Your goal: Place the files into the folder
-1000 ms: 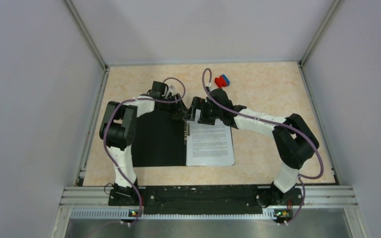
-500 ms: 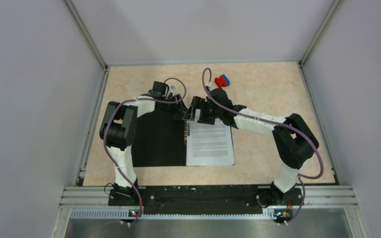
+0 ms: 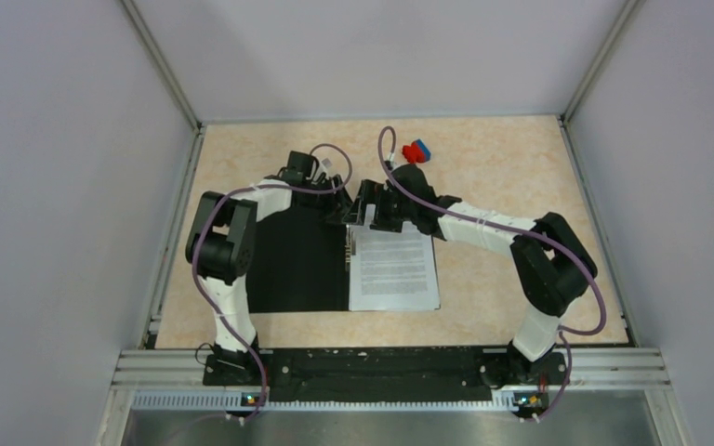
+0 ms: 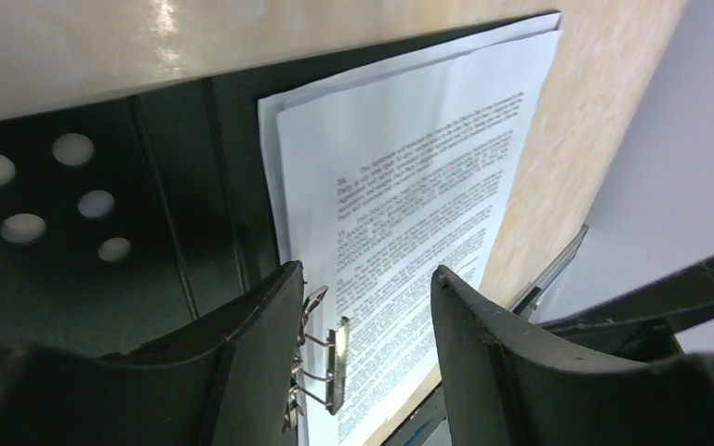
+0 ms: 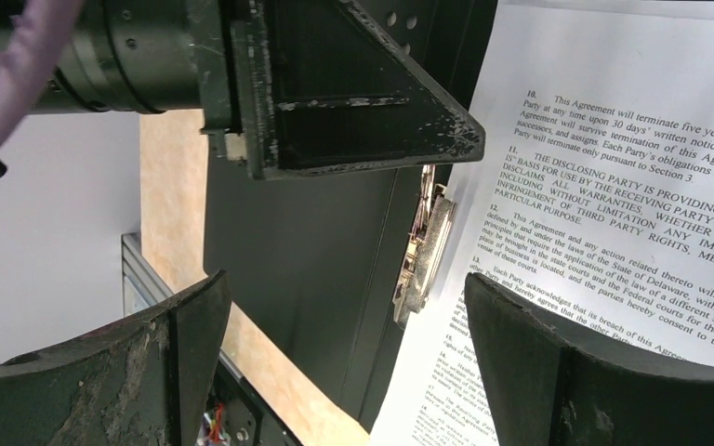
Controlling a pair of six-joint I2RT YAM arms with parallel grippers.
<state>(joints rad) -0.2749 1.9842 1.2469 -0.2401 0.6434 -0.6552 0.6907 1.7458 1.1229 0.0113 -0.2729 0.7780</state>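
Note:
The folder point(image 3: 297, 260) lies open on the table, black inside up. The files point(image 3: 393, 269), white sheets of black text, lie on its right half. A metal clip point(image 4: 335, 358) stands raised at the spine, over the sheets' left edge. My left gripper point(image 3: 339, 216) is open at the folder's far end. In the left wrist view its jaws point(image 4: 364, 274) straddle the clip, which sits close to the left finger. My right gripper point(image 3: 364, 212) is open just beside it. It hovers point(image 5: 346, 283) over the clip point(image 5: 423, 260) and the files point(image 5: 632, 186), holding nothing.
A small red-and-blue object point(image 3: 416, 150) lies on the table behind the right wrist. The left gripper's finger point(image 5: 363, 102) fills the top of the right wrist view, very close. Grey walls close the table on three sides, and a rail point(image 3: 390, 367) runs along the near edge.
The left wrist has turned slightly and its cable loop has shifted. The folder, the files and the right arm are where they were.

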